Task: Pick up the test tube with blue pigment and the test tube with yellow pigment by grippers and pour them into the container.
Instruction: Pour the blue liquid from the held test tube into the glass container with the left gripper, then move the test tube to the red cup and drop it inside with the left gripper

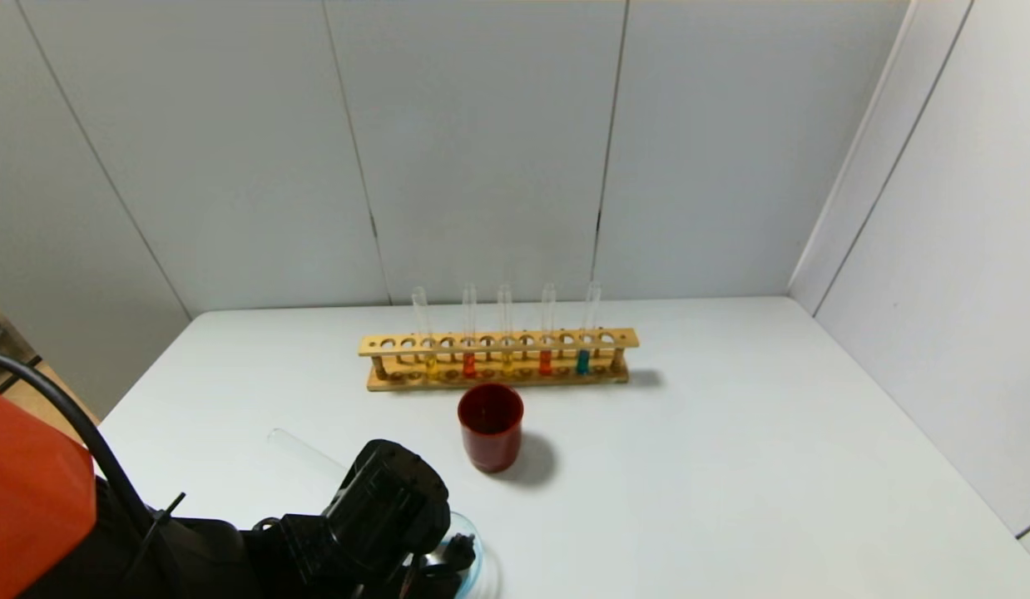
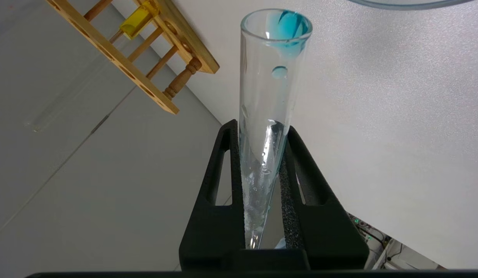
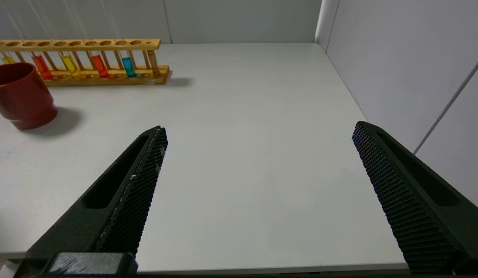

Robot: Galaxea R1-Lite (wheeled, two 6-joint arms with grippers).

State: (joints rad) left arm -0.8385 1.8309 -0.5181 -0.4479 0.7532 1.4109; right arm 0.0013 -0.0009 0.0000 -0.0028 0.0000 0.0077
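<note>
White tabletop (image 1: 731, 466) lay below; the left gripper (image 2: 262, 185) clamped the slender, slippery, fragile blue-pigment glass tube (image 2: 272, 96) mid-length; the right gripper (image 3: 258, 162) gaped wide.

The test tube with blue pigment (image 2: 268, 116) is seen as clear, glossy glass, wet inside. The left gripper (image 2: 262, 185) fingers (image 2: 291, 185) are faced with matt black foam. The right gripper (image 3: 258, 154) pads (image 3: 146, 181) are finely knurled. The rack (image 1: 498, 358) is varnished wood; the cup (image 1: 491, 427) glossy red; the table (image 1: 731, 466) smooth matt white.
</note>
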